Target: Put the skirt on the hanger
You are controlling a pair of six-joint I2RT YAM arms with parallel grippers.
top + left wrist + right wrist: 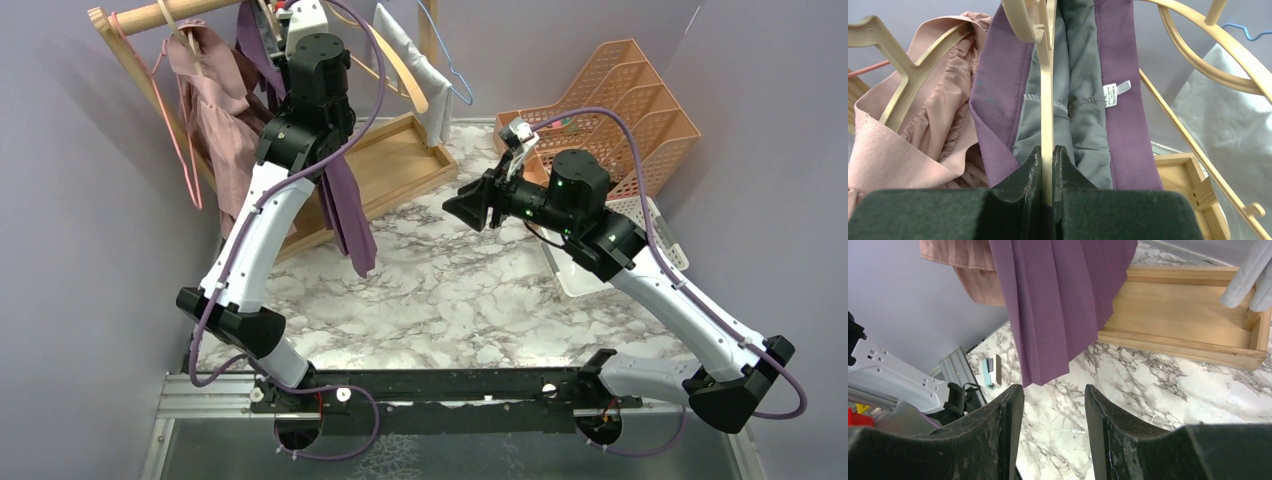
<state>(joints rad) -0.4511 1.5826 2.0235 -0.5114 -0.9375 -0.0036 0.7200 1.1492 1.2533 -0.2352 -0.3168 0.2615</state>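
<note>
- Skirt [345, 200], purple and pleated, hangs from the wooden rack [150, 15] at the far left in the top view, its hem dangling free above the marble tabletop [440, 290]. The left arm [270, 210] reaches up into the rack in front of it, beside a pink garment [215, 110]. The right claw [458, 208] hovers over the tabletop, well apart from the skirt, near an orange basket [610, 90].
- Left wrist view: the left claw [1047, 155] is closed, its 2 fingers pinching the thin cream bar of the hanger [1047, 100]. The skirt's waistband, with grey lining and a white label [1116, 91], wraps around that bar on both sides.
- Right wrist view: the right claw's 2 fingers stand apart, gripping nothing. The skirt's hem hangs just beyond them, above the tabletop and in front of a wooden tray [1188, 315].
</note>
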